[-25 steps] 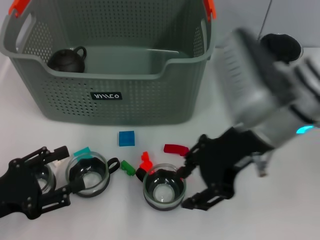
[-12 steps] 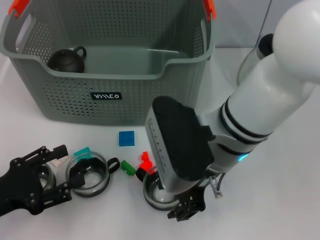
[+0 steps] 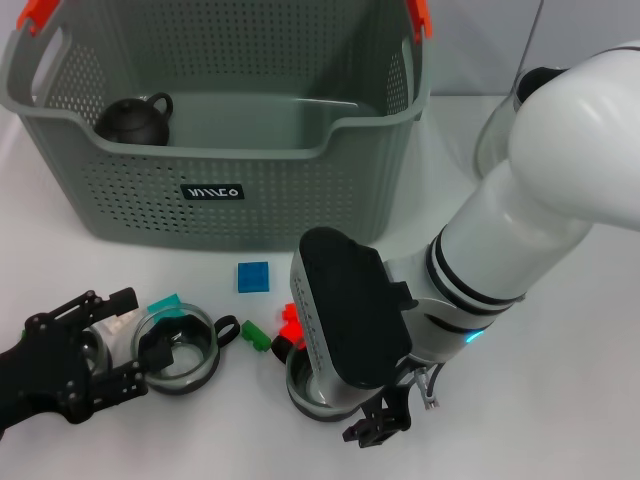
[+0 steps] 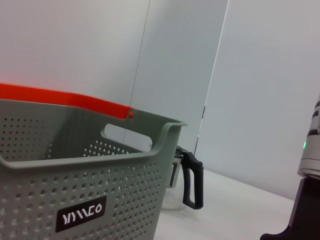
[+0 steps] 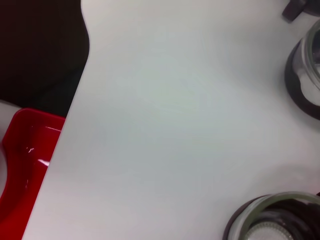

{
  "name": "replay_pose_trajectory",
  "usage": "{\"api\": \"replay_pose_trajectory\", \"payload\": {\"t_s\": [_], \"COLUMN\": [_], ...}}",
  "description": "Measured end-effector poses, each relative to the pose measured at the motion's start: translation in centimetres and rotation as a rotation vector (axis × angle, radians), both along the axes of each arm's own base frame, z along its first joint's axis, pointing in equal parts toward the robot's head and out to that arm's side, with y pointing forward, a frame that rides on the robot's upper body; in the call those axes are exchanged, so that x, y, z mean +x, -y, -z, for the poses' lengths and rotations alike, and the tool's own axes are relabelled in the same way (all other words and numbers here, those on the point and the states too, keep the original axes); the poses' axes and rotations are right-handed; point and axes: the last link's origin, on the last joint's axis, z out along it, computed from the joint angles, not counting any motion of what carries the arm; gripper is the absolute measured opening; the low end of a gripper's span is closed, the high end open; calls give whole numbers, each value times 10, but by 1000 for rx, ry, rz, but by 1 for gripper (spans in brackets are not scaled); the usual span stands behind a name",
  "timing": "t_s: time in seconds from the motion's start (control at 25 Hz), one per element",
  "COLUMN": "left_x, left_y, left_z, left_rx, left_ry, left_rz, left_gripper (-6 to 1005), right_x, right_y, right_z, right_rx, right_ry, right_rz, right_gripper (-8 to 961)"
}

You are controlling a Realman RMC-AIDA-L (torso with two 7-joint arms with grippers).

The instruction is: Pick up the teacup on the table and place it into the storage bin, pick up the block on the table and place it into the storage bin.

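White table, teacup [image 3: 318, 385] seemingly under right claw [image 3: 378, 418]

- The scene is viewed from above by the head camera, tilted forward and down, with the white table [image 3: 560, 400] and the storage bin [image 3: 215, 150] taken in partly.
- From the left wrist camera, held low near the tabletop, the storage bin's labelled wall [image 4: 80, 215] is seen close, level and slightly upward, toward the back panels.
- The table [image 5: 190, 100] is faced straight down at very close range by the right wrist camera.
- The bin's black label [image 3: 212, 192] is shared by the head and left wrist views.
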Motion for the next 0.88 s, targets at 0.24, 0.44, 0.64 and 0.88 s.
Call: {"api": "replay_pose_trajectory", "payload": {"t_s": [0.24, 0.44, 0.64, 0.88], "left_x": [0, 0, 0, 1], "left_y": [0, 0, 0, 1], "left_z": [0, 0, 1, 1], "left_rx": [2, 3, 1, -2], "left_ry": [1, 3, 8, 14], "left_rz": [-1, -2, -2, -3], "left_gripper": [824, 824, 824, 824], "right_x": [-1, -1, -2, -25], "right_y": [-1, -1, 1, -1], "right_z": [0, 0, -1, -45], "right_rx": [14, 18, 10, -40], "right_ry": [-6, -2, -10, -160], "right_rz": [26, 33, 43, 124], "right_gripper": [525, 426, 174, 55]}}
